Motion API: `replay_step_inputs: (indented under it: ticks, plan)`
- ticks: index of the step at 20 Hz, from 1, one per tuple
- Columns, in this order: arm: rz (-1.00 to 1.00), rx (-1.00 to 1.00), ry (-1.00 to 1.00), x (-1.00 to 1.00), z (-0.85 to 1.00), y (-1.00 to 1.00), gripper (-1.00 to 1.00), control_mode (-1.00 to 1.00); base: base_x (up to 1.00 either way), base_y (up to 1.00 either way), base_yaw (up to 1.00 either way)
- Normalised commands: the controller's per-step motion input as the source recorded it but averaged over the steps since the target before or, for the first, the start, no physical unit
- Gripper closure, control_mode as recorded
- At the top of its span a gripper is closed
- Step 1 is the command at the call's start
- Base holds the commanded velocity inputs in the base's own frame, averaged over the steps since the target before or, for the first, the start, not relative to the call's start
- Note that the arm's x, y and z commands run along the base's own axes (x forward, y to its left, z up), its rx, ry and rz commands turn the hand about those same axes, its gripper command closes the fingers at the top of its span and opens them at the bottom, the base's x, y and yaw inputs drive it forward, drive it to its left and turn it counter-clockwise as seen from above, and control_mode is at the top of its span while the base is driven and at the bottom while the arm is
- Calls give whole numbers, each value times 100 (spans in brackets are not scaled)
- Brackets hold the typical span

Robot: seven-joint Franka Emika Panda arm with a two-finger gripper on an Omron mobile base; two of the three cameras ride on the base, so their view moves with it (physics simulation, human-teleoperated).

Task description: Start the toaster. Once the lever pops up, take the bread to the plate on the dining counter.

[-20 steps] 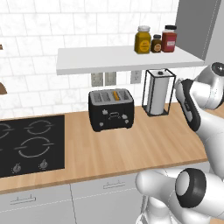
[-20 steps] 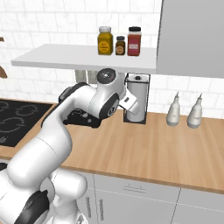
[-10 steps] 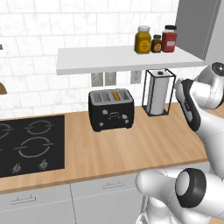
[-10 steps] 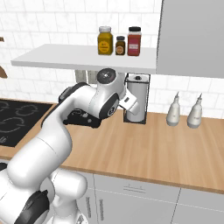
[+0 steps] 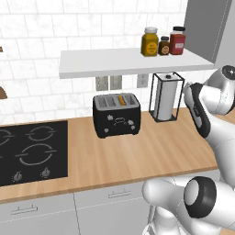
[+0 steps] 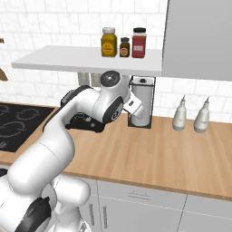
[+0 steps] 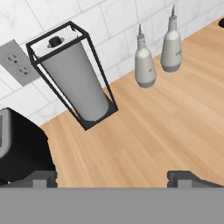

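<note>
The glossy black toaster (image 5: pixel 116 115) stands on the wood counter against the tiled wall, left of a paper towel holder. A slice of bread (image 5: pixel 120 99) sits in one of its top slots, with just its orange-brown edge showing. The levers are small light grey tabs toward the left and right of the front face. In the hand view my gripper (image 7: pixel 113 178) is open with nothing between its fingers. It hovers over bare counter, with the toaster (image 7: pixel 21 144) at the left edge. The plate and the dining counter are out of view.
A wire paper towel holder (image 5: pixel 166 97) stands just right of the toaster, and two grey bottles (image 6: pixel 180 118) stand farther right. A black stove (image 5: pixel 32 151) lies to the left. A white shelf (image 5: pixel 128 60) with jars hangs low over the toaster. My arm hides most of the toaster in the right base view.
</note>
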Motion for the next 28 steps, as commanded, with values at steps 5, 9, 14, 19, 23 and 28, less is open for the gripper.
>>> replay_step_inputs:
  ticks: [5,9,14,19,23,28]
  plan:
    - [0,0,0,0,0,0,-100,-100,0,0,0]
    - [0,0,0,0,0,0,-100,-100,0,0,0]
    - [0,0,0,0,0,0,-100,-100,0,0,0]
    - [0,0,0,0,0,0,-100,-100,0,0,0]
    - [0,0,0,0,0,0,-100,-100,0,0,0]
    - [0,0,0,0,0,0,-100,-100,0,0,0]
